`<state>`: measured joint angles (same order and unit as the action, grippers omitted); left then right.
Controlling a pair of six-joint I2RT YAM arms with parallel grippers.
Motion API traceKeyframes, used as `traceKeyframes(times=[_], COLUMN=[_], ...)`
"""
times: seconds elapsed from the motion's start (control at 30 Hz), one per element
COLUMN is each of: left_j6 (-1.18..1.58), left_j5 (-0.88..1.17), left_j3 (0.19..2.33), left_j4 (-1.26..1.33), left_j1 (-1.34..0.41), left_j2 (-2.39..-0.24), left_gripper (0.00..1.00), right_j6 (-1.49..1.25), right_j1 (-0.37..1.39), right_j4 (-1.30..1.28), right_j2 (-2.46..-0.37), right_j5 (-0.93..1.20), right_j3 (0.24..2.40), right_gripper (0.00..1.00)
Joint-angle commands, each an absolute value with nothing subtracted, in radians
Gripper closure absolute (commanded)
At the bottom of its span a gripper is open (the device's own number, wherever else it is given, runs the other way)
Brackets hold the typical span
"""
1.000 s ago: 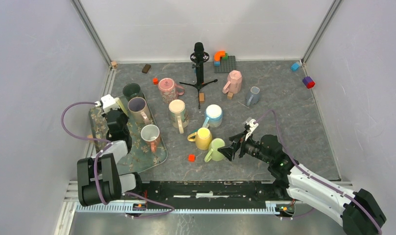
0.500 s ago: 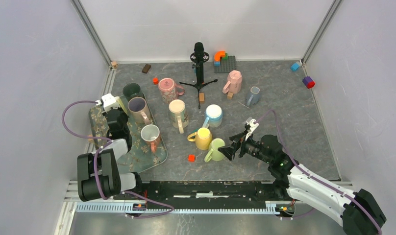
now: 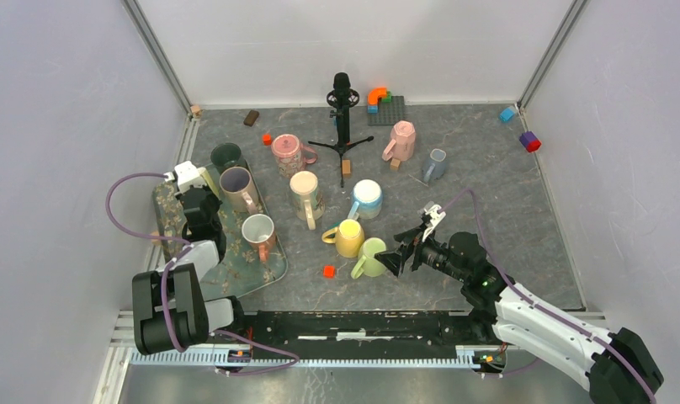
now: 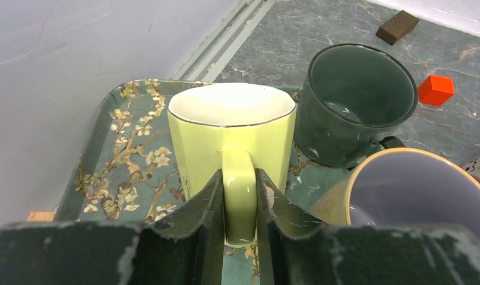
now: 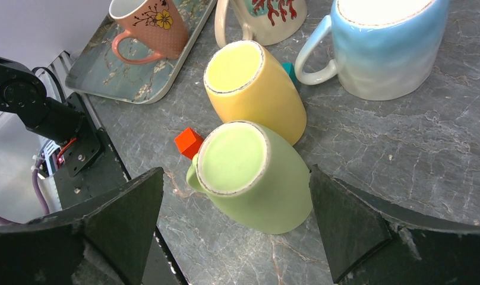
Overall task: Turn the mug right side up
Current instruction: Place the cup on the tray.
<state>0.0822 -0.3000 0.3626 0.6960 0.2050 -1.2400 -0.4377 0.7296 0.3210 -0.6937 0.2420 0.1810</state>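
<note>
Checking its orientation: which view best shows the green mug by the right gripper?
Right wrist: the green mug is large and close, base up. Top external shows it small; left wrist misses it.

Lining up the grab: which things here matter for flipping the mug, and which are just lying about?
In play: right gripper, open around the upside-down green mug; left gripper, shut on the lime mug by its handle.
Lying about: yellow mug, blue mug, red cube, tray, mic stand.
</note>
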Motion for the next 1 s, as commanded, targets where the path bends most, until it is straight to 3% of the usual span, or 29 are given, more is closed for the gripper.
traceKeyframes(times=[0.0,0.2,0.37,0.57,0.7,0.8,0.97], left_j6=[0.087,0.087,0.087,0.094,0.099,0.105,0.121], left_j5=[-0.293,-0.293,-0.295,-0.316,-0.316,-0.313,-0.320], left_j3=[0.402,0.401,0.407,0.397,0.400,0.402,0.407], left_j4=[0.716,0.701,0.682,0.680,0.662,0.645,0.589], left_j1=[0.201,0.191,0.187,0.188,0.186,0.186,0.186], left_j2=[-1.202,-1.201,-1.200,-1.187,-1.178,-1.169,-1.144], left_gripper=[0.68,0.69,0.63,0.83,0.84,0.83,0.72], right_j6=[-0.422,-0.425,-0.423,-0.425,-0.426,-0.426,-0.432], right_j1=[0.733,0.732,0.731,0.732,0.732,0.732,0.733], right_j4=[0.330,0.329,0.321,0.322,0.319,0.316,0.314], right_j2=[-0.678,-0.672,-0.667,-0.666,-0.663,-0.660,-0.657], right_j5=[0.228,0.228,0.224,0.224,0.222,0.222,0.221], right_j3=[0.192,0.187,0.191,0.188,0.190,0.192,0.189], right_gripper=[0.03,0.03,0.03,0.03,0.03,0.03,0.03])
